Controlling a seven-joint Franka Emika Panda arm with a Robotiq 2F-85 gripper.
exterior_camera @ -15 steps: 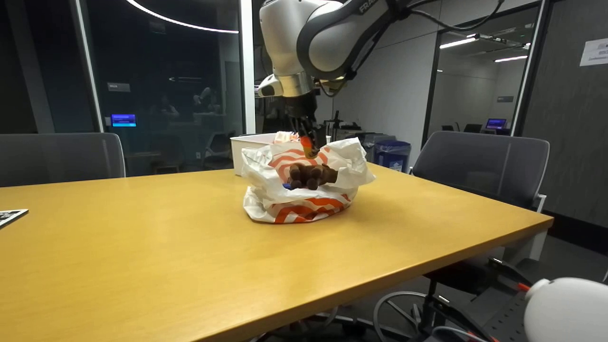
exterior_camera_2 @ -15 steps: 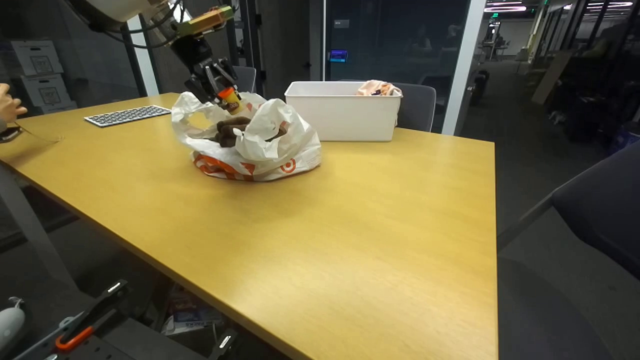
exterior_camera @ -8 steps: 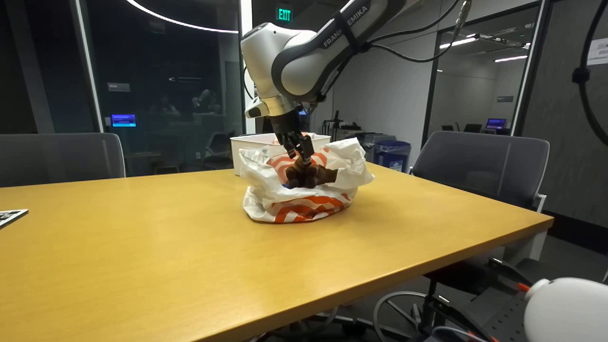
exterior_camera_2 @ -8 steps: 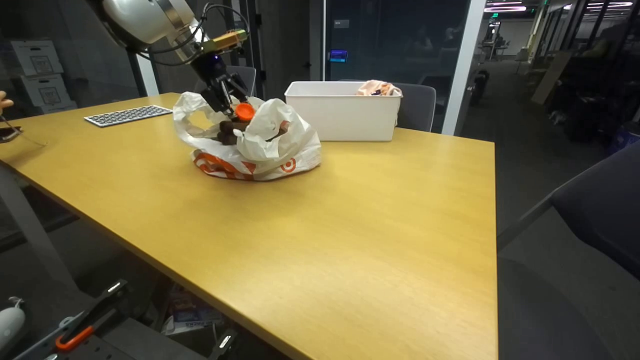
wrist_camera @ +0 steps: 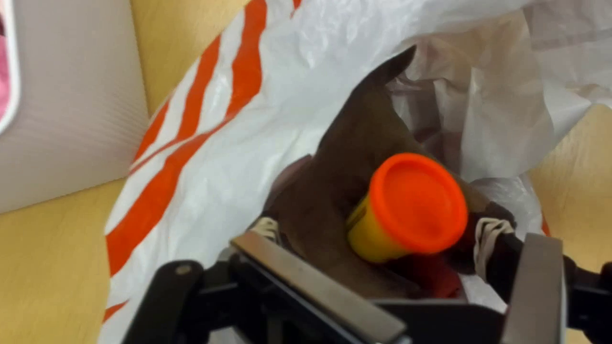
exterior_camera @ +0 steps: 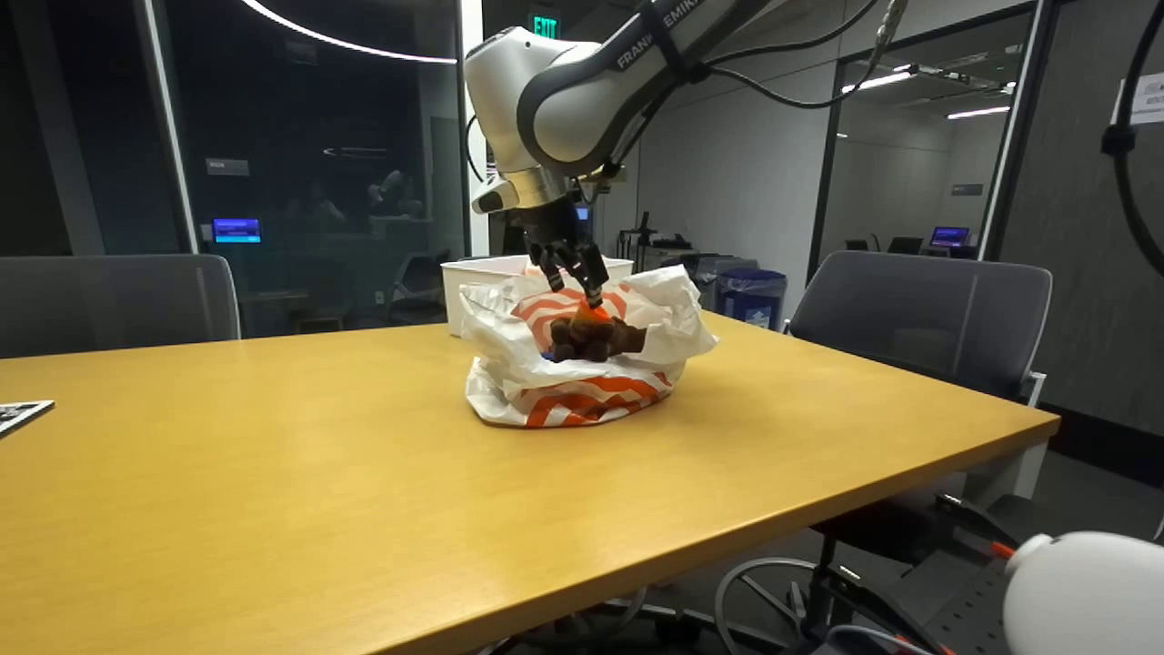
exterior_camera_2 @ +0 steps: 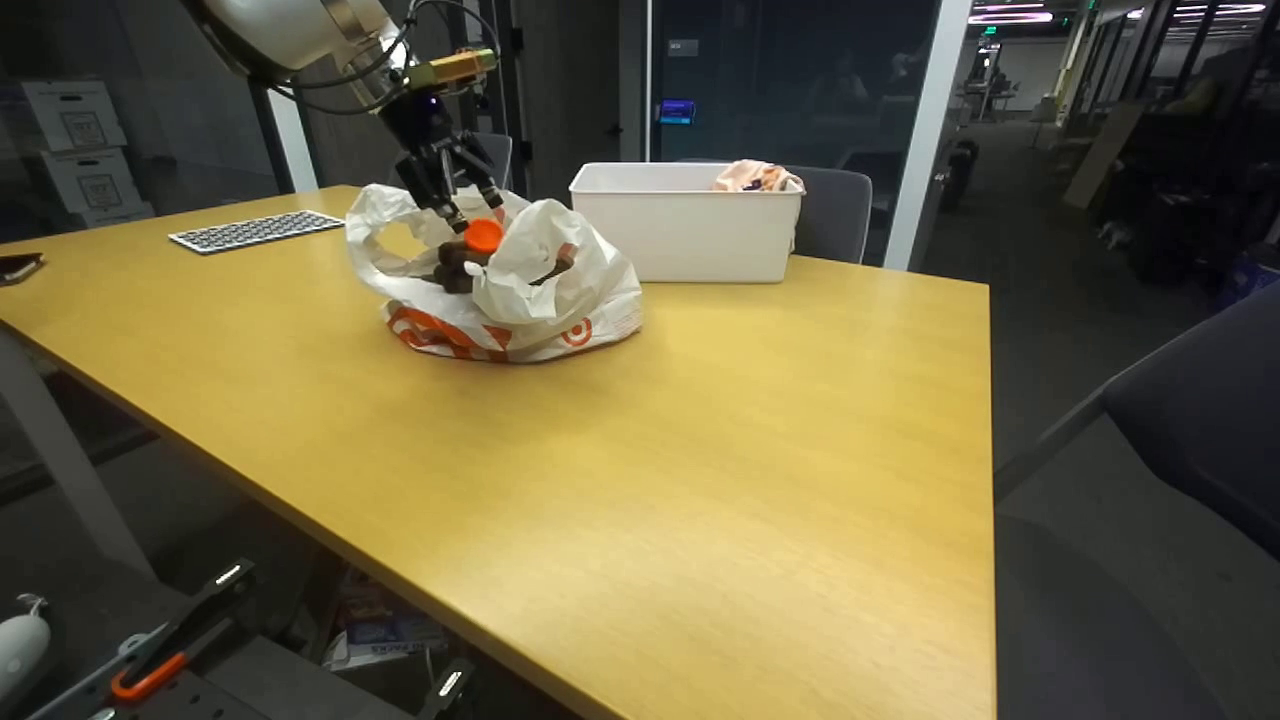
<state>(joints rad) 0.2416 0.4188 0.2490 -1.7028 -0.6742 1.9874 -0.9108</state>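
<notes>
We have the gripper (exterior_camera_2: 476,211) low over the orange-lidded yellow tub (wrist_camera: 406,210), fingers spread, one tip to each side; we can't tell whether either touches the lid. Tub sits tilted on a brown plush toy (wrist_camera: 315,210) in the mouth of the orange-and-white striped plastic bag (exterior_camera_2: 540,328). We also see a red patch (wrist_camera: 437,278) beside the tub, too blurred to identify. Bag stands on the yellow table (exterior_camera_2: 750,430), just beside the white bin (exterior_camera_2: 690,235), pinkish cloth (exterior_camera_2: 752,175) showing above the bin's rim. Farther off on the same table we've got a keyboard (exterior_camera_2: 255,231) and a dark phone-like slab (exterior_camera_2: 18,267).
</notes>
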